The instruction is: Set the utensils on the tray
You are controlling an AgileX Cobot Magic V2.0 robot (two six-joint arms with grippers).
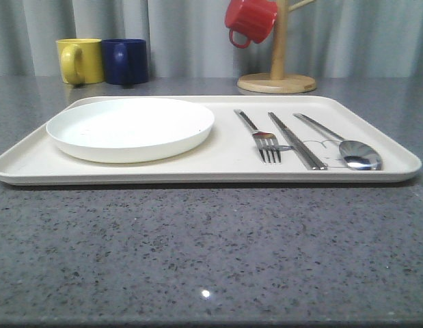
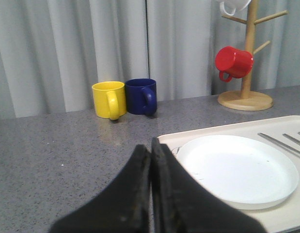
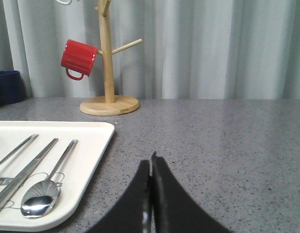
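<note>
Cream tray: holds plate, fork, chopsticks and spoon, long axes running front to back (task apparently complete). Left gripper beside the plate end, pressed closed, empty. Right gripper nearer the spoon, likewise closed, empty. Rabbit drawing mostly covered by cutlery.

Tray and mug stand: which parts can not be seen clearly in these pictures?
- Mug stand: front view, its top is cut by the picture edge.
- White mug: left wrist view, cut by the top edge.
- Rabbit drawing: front view, mostly covered by the chopsticks and spoon.
- Fork: right wrist view, tines cut by the edge.
- Tray: left wrist view, near corner hidden behind the shut left gripper.
</note>
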